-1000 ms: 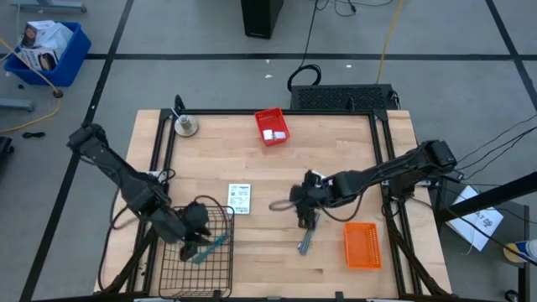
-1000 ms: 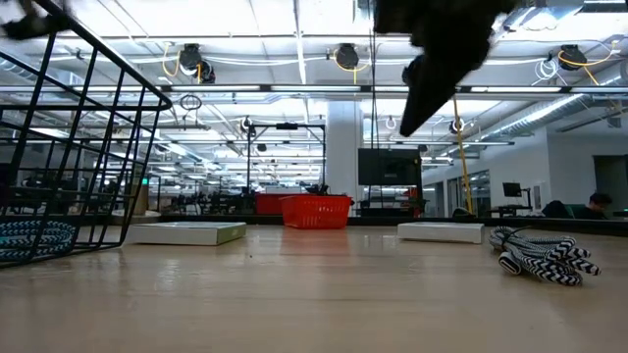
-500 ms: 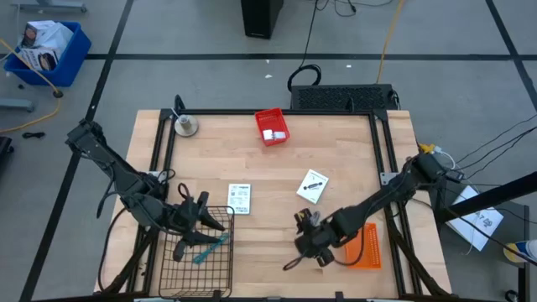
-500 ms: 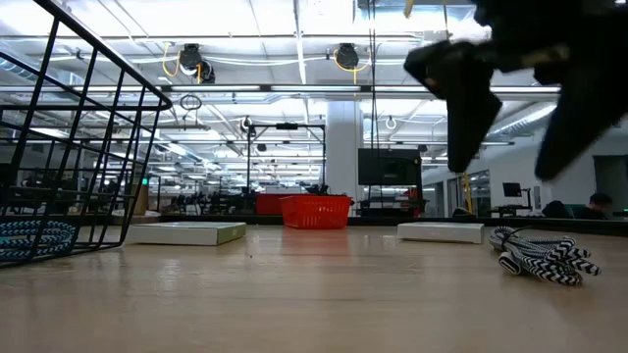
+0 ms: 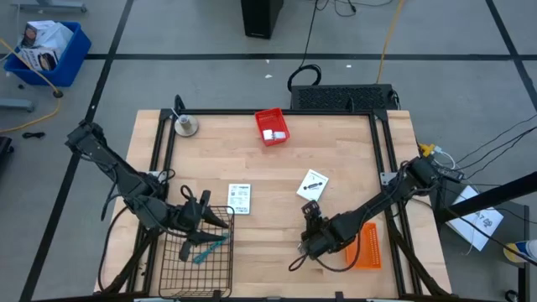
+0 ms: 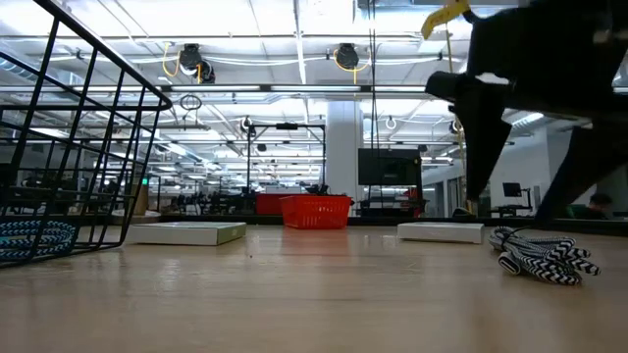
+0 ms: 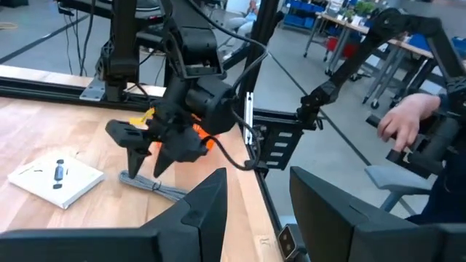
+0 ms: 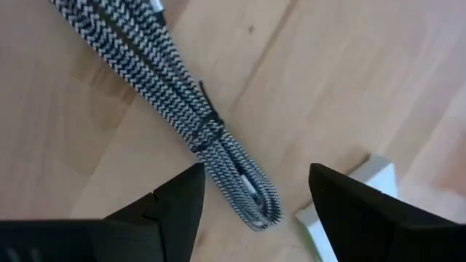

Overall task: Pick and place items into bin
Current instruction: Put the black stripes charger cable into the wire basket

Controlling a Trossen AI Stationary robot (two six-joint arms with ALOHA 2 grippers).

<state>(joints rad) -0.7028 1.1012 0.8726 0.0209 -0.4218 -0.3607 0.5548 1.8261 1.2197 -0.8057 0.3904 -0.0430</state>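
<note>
A black-and-white braided cable bundle (image 8: 196, 109) lies flat on the table near its near edge (image 6: 542, 257). My right gripper (image 8: 255, 171) hangs open just above the bundle's end (image 5: 309, 247), one finger on either side and not touching it. My left gripper (image 7: 258, 175) is open and empty high above the black wire basket (image 5: 180, 264). A teal item (image 5: 211, 246) lies on the basket's floor (image 6: 29, 238). Two flat white packets (image 5: 239, 198) (image 5: 312, 185) lie on the table's middle.
A red bin (image 5: 271, 127) with small white blocks stands at the far middle, and an orange bin (image 5: 363, 245) sits right of my right gripper. A silver disc (image 5: 185, 127) lies far left. A white block (image 8: 364, 182) rests beside the cable. A person's hand (image 7: 408, 124) shows beyond the table.
My right gripper has swung from the table's middle toward the near edge and come down over the cable bundle, uncovering the right-hand packet. My left gripper has drawn up from just over the basket to high above it; the teal item has stayed in the basket.
</note>
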